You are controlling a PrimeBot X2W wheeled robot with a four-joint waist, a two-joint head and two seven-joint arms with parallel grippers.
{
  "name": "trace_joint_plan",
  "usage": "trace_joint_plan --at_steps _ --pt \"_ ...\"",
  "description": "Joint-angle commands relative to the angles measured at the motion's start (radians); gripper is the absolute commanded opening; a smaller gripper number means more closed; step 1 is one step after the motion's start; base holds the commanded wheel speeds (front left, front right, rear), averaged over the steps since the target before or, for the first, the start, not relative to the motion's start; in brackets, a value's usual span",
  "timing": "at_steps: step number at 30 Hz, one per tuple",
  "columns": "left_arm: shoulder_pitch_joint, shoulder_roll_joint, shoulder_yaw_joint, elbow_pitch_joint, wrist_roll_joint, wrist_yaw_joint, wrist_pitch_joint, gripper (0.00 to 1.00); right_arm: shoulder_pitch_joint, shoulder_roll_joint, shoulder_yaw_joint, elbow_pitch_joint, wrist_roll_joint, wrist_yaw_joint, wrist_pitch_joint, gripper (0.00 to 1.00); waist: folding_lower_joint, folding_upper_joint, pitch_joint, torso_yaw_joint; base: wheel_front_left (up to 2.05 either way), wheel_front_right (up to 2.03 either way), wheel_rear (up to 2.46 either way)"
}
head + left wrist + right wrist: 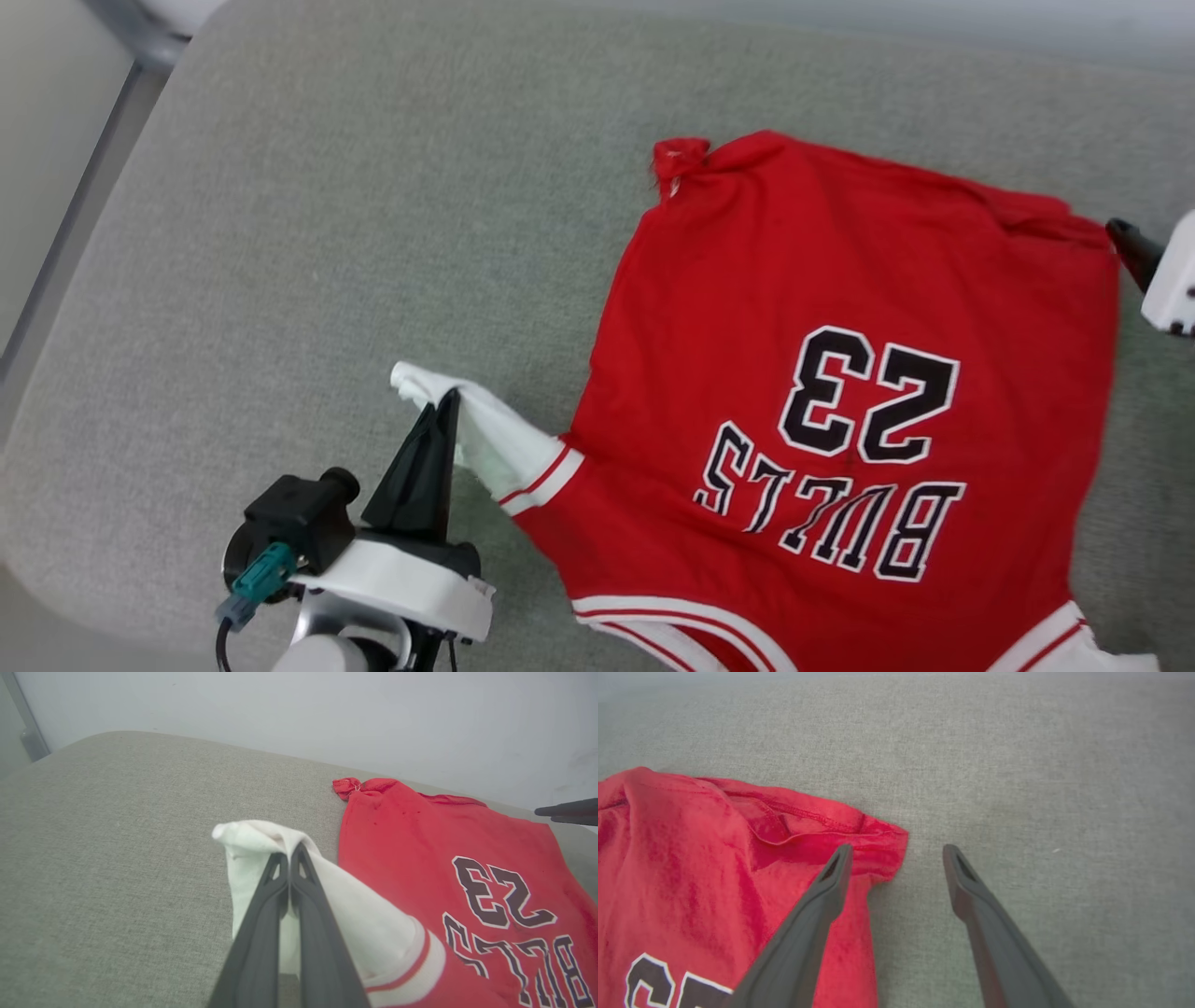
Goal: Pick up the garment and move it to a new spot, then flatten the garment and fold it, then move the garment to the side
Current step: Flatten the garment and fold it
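Grey woven cloth covers the desk [327, 233], with a pale wall [327, 718] behind it. The garment [840, 280] lies on it, spread mostly flat with the "BULLS 23" lettering face up. Its hem is rumpled: one corner [680, 159] is bunched into a knot, and the other [878, 842] is rolled under itself. At the garment's white sleeve [485, 439], the left hand [448, 399] is clenched on the cloth and holds the sleeve end up off the desk. At the rolled hem corner, the right hand [896, 851] is released and grips nothing, with one finger over the red cloth and the other just past the garment's edge.

This looks like the flattening step. A sleeve pull with the hem side free may drag the whole garment instead of smoothing it. The pinch sits near the sleeve's tip and could slip off. If the right hand closes where it stands, it may catch only the rolled edge and press that crease in.
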Motion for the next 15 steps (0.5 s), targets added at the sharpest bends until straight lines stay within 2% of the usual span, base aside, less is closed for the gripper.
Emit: trace_joint_plan --at_steps 1,8,13,14,15 --pt "-0.021 -0.006 -0.003 -0.002 0.006 -0.004 -0.008 0.00 -0.030 -0.007 0.009 0.016 -0.013 0.000 0.025 1.00 -0.0003 0.0000 0.044 0.035 0.00 0.00 0.00" --pt "-0.064 -0.028 -0.019 0.021 -0.005 -0.032 -0.033 0.00 -0.134 -0.017 0.032 0.106 -0.053 0.000 0.127 1.00 -0.0003 0.0000 0.107 0.062 0.00 0.00 0.00" --pt "-0.077 -0.036 -0.021 0.049 -0.010 -0.036 -0.048 0.00 -0.075 0.001 0.030 0.236 -0.065 -0.001 0.260 1.00 -0.0003 0.0000 0.114 0.072 0.00 0.00 0.00" --pt "-0.078 -0.038 -0.021 0.054 -0.012 -0.037 -0.050 0.00 -0.066 0.006 0.021 0.255 -0.062 -0.001 0.282 0.76 -0.0003 0.0000 0.113 0.073 0.00 0.00 0.00" --pt "-0.078 -0.038 -0.020 0.058 -0.012 -0.037 -0.050 0.00 -0.060 0.009 0.016 0.271 -0.061 -0.001 0.304 0.30 -0.0003 0.0000 0.112 0.074 0.00 0.00 0.00"
